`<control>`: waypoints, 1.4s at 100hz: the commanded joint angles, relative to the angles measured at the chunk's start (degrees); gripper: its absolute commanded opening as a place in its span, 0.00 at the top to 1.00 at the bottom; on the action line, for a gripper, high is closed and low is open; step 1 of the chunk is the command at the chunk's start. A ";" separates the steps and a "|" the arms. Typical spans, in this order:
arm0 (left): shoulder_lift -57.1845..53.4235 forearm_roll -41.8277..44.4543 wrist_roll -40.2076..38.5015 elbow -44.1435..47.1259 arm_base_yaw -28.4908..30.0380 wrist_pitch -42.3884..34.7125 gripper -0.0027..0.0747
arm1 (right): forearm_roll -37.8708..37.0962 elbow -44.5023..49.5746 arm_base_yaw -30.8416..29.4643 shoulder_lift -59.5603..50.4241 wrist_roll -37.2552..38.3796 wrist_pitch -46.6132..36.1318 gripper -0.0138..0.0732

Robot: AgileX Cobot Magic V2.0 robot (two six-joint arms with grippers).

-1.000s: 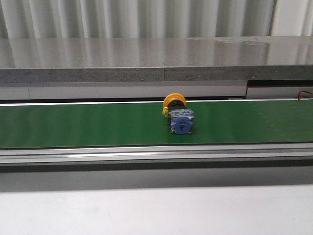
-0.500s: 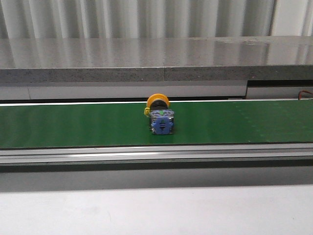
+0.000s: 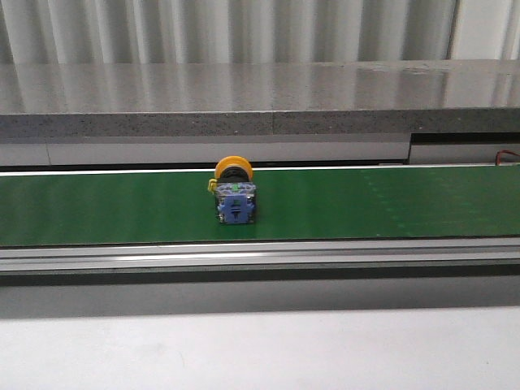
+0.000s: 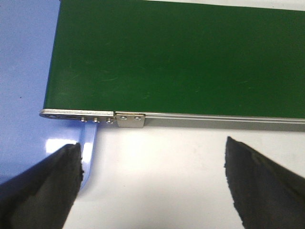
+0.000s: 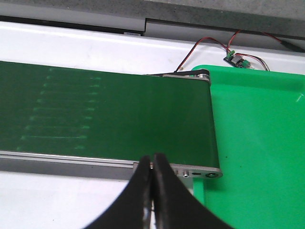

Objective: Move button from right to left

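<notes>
**A:** Checking the belt (image 3: 97, 207) now. Where's the button (image 3: 236, 210)?

**B:** On the green belt, a bit left of centre in the front view. Blue-violet face toward the camera, yellow-orange ring (image 3: 233, 167) behind it. Nothing is touching it, and no arm shows in that view.

**A:** Left gripper (image 4: 152, 181)?

**B:** Fingers spread wide, nothing between them. It hangs over the white table just off the belt's left end, by the metal end bracket (image 4: 129, 119). My guess: it's parked there with its jaws apart so the button has a gap to arrive into.

**A:** Right gripper (image 5: 152, 164)?

**B:** Fingers pressed together, holding nothing. It sits at the belt's right end, next to the green tray (image 5: 257, 143). Looks done with its part, so closed and out of the way makes sense.

**A:** Button visible from either wrist?

**B:** No. Both show only bare belt, so it's between the 2 ends.

**A:** Status?

**B:** Roughly mid-transfer, judging by position. Next step is probably a pickup at the left end. Risk: the button looks top-heavy standing on edge and could tip when gripped.
</notes>
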 commanded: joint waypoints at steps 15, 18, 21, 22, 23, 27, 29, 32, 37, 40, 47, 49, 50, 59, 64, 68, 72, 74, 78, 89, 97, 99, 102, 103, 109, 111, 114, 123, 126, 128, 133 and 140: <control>-0.16 -2.95 -0.29 -2.87 -0.44 -2.75 0.15 | 0.58 -1.48 -0.24 -0.13 -0.21 -3.91 0.92; -0.16 -3.45 -0.29 -3.18 -0.70 -3.00 0.15 | 0.58 -1.48 -0.24 -0.13 -0.21 -3.91 0.92; 0.00 -3.95 -0.29 -3.52 -1.09 -3.13 0.15 | 0.58 -1.48 -0.24 -0.13 -0.21 -3.91 0.92; -0.02 -4.09 -0.29 -3.69 -1.32 -3.13 0.15 | 0.58 -1.48 -0.24 -0.13 -0.21 -3.91 0.92; 0.23 -4.36 -0.29 -3.79 -1.42 -3.24 0.15 | 0.58 -1.48 -0.24 -0.13 -0.21 -3.91 0.92; 0.61 -5.40 -0.29 -4.49 -2.25 -3.37 0.15 | 0.58 -1.48 -0.24 -0.13 -0.21 -3.91 0.92; 1.06 -5.75 -0.29 -4.81 -2.74 -3.47 0.15 | 0.58 -1.48 -0.24 -0.13 -0.21 -3.91 0.92; 1.71 -6.68 -0.29 -5.29 -3.49 -3.84 0.15 | 0.58 -1.48 -0.24 -0.13 -0.21 -3.91 0.92; 3.42 -7.32 -0.29 -6.06 -5.03 -4.54 0.15 | 0.58 -1.48 -0.24 -0.13 -0.21 -3.91 0.92; 4.41 -7.51 -0.67 -6.31 -6.02 -5.23 0.15 | 0.58 -1.48 -0.24 -0.13 -0.21 -3.91 0.92; 7.13 -7.51 -2.29 -7.09 -8.63 -7.22 0.15 | 0.58 -1.48 -0.24 -0.13 -0.21 -3.91 0.92; 7.93 -7.51 -2.44 -7.21 -9.44 -8.01 0.15 | 0.58 -1.48 -0.24 -0.13 -0.21 -3.91 0.92; 8.21 -7.51 -2.83 -7.20 -9.72 -8.28 0.15 | 0.58 -1.48 -0.24 -0.13 -0.21 -3.91 0.92; 11.79 -7.51 -4.77 -7.70 -13.22 -11.71 0.15 | 0.58 -1.48 -0.24 -0.13 -0.21 -3.91 0.92; 13.82 -7.51 -5.16 -8.29 -15.16 -12.95 0.15 | 0.58 -1.48 -0.24 -0.13 -0.21 -3.91 0.92; 15.65 -7.51 -5.19 -8.93 -16.79 -13.77 0.15 | 0.58 -1.48 -0.24 -0.13 -0.21 -3.91 0.92; 17.22 -7.51 -5.19 -9.84 -18.38 -14.38 0.15 | 0.58 -1.48 -0.24 -0.13 -0.21 -3.91 0.92; 18.17 -7.39 -5.19 -10.36 -19.12 -14.50 0.15 | 0.58 -1.48 -0.24 -0.13 -0.21 -3.91 0.92; 20.10 -7.30 -5.19 -11.49 -20.28 -14.78 0.15 | 0.58 -1.48 -0.24 -0.13 -0.21 -3.91 0.92; 25.43 -6.51 -5.86 -14.74 -23.13 -15.43 0.15 | 0.58 -1.48 -0.24 -0.13 -0.21 -3.91 0.92; 28.94 -5.03 -7.12 -17.48 -24.88 -15.56 0.15 | 0.58 -1.48 -0.24 -0.13 -0.21 -3.91 0.92; 29.85 -4.54 -7.65 -18.16 -25.16 -15.56 0.15 | 0.58 -1.48 -0.24 -0.13 -0.21 -3.91 0.92; 31.03 -3.48 -8.30 -19.05 -25.93 -15.56 0.15 | 0.58 -1.48 -0.24 -0.13 -0.21 -3.91 0.92; 31.60 -3.31 -8.31 -19.25 -26.09 -15.56 0.15 | 0.58 -1.48 -0.24 -0.13 -0.21 -3.91 0.92; 33.76 -1.71 -9.37 -21.04 -27.54 -15.56 0.16 | 0.58 -1.48 -0.24 -0.13 -0.21 -3.91 0.92; 34.55 -1.19 -9.88 -21.56 -28.03 -15.56 0.16 | 0.58 -1.48 -0.24 -0.13 -0.21 -3.91 0.92; 35.51 0.12 -10.51 -22.16 -28.67 -15.41 0.17 | 0.58 -1.48 -0.24 -0.13 -0.21 -3.91 0.92; 38.13 4.76 -14.28 -23.44 -30.51 -15.06 0.17 | 0.58 -1.48 -0.24 -0.13 -0.21 -3.91 0.92; 39.04 6.10 -15.25 -23.82 -31.00 -14.76 0.17 | 0.58 -1.48 -0.24 -0.13 -0.21 -3.91 0.92; 39.38 6.92 -15.76 -24.10 -31.32 -14.50 0.17 | 0.58 -1.48 -0.24 -0.13 -0.21 -3.91 0.92; 40.67 7.72 -15.87 -24.39 -31.74 -14.24 0.17 | 0.58 -1.48 -0.24 -0.13 -0.21 -3.91 0.92; 41.94 7.72 -15.86 -24.39 -31.98 -14.24 0.17 | 0.58 -1.48 -0.24 -0.13 -0.21 -3.91 0.92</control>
